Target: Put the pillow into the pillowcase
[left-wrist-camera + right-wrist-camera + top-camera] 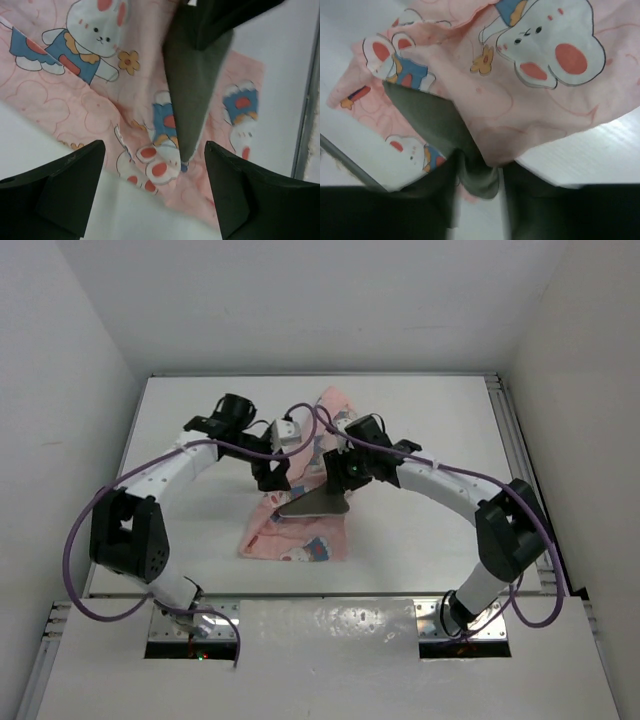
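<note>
The task is at an early stage: the pillow [318, 504] is out in the open, not inside the pillowcase [295, 540]. The pillowcase lies rumpled and mostly flat near the middle of the tabletop [430, 420], running from the far side toward the arm bases, with both arms bent in over it.

The right end effector [481, 172] is half open around a bunched corner of the pillow. In its wrist view the grey fabric gathers between the two dark fingers, and a fold of pink cloth comes right up beside them. I cannot tell whether that fold is between them as well. In the left wrist view the pillow hangs by those fingers as a narrow grey wedge, its tip pointing down over the printed rabbits.

The left end effector [155, 150] is spread wide and holds nothing. It hovers well above the pillowcase, close beside the hanging pillow.

Nearly everything remains to be done. No open mouth of the pillowcase shows in any view, so an edge has to be found and held apart — probably the left arm's job, given its empty fingers. The pillow then has to be fed in corner first and worked all the way down. Some pink cloth overlaps the grey in the right wrist view, but it looks like a loose fold, not the pillow entering the opening.
</note>
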Controlling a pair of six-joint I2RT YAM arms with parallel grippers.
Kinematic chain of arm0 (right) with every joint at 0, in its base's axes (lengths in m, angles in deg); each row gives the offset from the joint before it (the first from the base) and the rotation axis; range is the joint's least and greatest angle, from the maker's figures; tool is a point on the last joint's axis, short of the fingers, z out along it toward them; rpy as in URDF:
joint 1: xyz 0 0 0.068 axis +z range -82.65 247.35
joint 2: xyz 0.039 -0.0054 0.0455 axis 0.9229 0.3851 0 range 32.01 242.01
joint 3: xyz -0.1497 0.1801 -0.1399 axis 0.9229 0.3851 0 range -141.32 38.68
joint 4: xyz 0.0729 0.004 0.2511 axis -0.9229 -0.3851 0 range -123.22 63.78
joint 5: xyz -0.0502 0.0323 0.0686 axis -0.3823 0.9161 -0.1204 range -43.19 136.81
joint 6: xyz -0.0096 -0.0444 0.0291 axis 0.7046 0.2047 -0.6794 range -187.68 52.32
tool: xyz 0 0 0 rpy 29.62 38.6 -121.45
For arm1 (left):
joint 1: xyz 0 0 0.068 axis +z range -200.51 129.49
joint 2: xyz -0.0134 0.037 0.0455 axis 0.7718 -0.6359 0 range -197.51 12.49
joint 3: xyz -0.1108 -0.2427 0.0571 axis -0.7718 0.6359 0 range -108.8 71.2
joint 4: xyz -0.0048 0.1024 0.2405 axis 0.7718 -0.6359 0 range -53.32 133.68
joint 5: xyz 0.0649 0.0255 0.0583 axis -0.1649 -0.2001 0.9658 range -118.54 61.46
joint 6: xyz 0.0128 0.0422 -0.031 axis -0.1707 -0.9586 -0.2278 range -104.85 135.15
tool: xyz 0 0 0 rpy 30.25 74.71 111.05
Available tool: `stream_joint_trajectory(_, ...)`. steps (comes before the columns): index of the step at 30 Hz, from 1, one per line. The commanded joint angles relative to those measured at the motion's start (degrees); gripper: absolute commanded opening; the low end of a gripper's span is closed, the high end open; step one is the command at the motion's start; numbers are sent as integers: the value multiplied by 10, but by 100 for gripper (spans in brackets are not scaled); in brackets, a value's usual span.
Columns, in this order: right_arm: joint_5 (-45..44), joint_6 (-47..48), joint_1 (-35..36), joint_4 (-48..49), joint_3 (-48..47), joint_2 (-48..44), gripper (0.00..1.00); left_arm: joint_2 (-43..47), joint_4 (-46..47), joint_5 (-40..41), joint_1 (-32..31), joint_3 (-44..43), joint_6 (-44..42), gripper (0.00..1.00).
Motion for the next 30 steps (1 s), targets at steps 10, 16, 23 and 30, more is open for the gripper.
stream_joint_trajectory(10, -79, -264, -10, 375, 362, -237, 75, -89, 205, 101, -126, 20, 156, 66)
stream_joint_trajectory(16, -201, -385, 87, 482, 494, -277, 53, -100, 254, 138, -172, 47, 176, 68)
stream_joint_trajectory(23, -217, -473, 89, 614, 471, -149, 43, -115, 275, 167, -179, 21, 220, 11)
stream_joint_trajectory(30, -138, -472, 72, 683, 407, -94, 0, -76, 141, 72, -180, -50, 215, 0)
